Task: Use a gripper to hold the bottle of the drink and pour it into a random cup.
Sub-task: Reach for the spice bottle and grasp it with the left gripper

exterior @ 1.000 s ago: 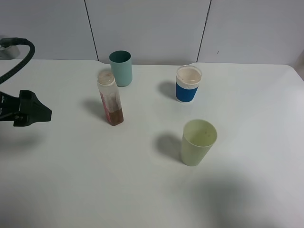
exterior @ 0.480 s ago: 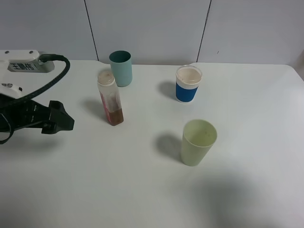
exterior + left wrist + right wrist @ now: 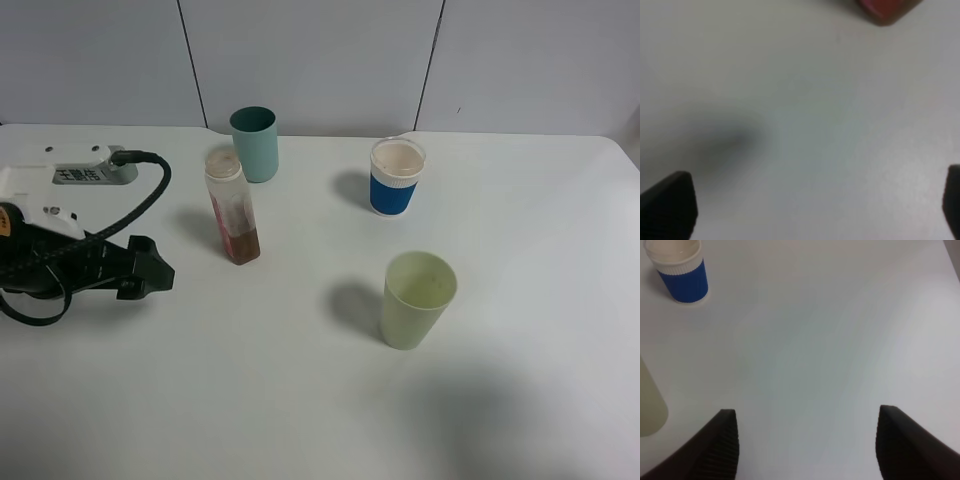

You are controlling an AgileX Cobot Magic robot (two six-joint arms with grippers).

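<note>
The bottle [image 3: 232,208] stands upright at the left-centre of the table, with brown drink [image 3: 244,243] in its bottom part. My left gripper [image 3: 152,272] is low over the table to the left of the bottle and apart from it. It is open and empty. In the left wrist view the gripper [image 3: 810,212] shows its fingertips [image 3: 667,205] far apart, with the bottle's base [image 3: 887,7] ahead. The pale green cup [image 3: 417,298] stands upright at the centre right. My right gripper [image 3: 807,450] is open and empty, with the green cup [image 3: 649,405] at the view's edge. It is out of the exterior high view.
A teal cup [image 3: 254,143] stands just behind the bottle. A white cup with a blue sleeve [image 3: 397,177] stands at the back centre and also shows in the right wrist view [image 3: 677,270]. The left arm's black cable [image 3: 130,215] loops over the table's left side.
My left arm has moved right across the table toward the bottle. The bottle and cups have not moved.
</note>
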